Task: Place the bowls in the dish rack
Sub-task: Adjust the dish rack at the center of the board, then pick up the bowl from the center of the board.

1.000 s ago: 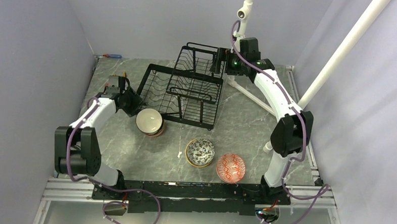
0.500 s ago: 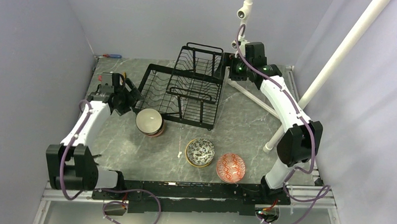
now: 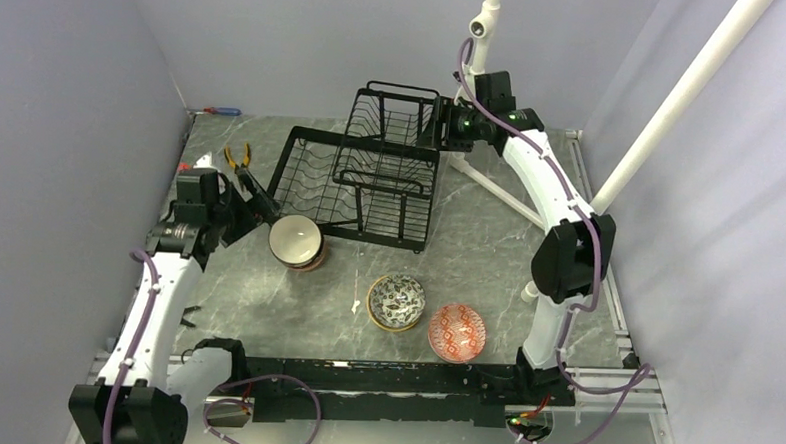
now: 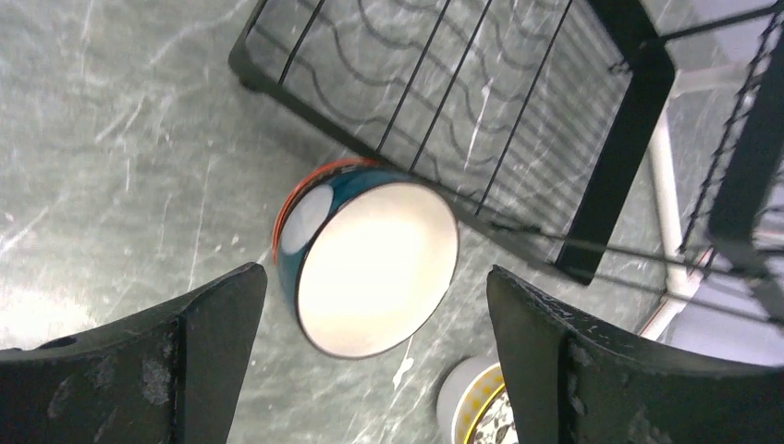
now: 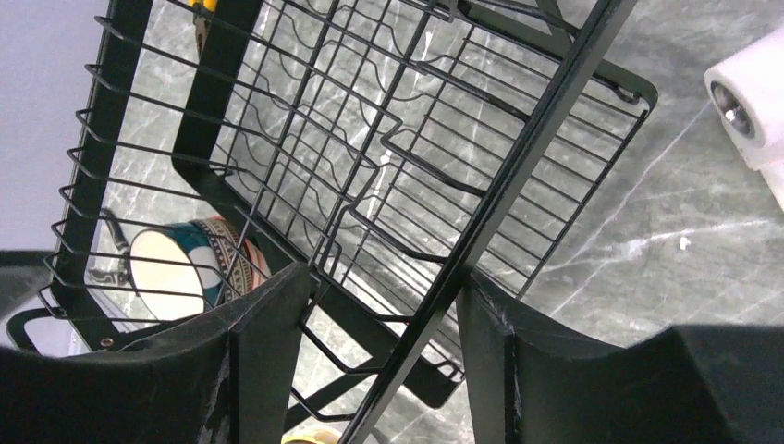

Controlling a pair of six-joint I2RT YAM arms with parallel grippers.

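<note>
One black-and-white bowl [image 3: 397, 301] and one red bowl [image 3: 456, 332] sat side by side on the table [image 3: 266, 297] near the arm bases. A teal bowl [image 4: 374, 268], stacked on another, lay just beside the rack's [image 3: 383, 183] near-left corner. The left fingers [image 4: 213, 351] hung spread wide over it, empty. The right fingers [image 5: 268, 361] stood apart astride a bar of the rack's raised tier.
</note>
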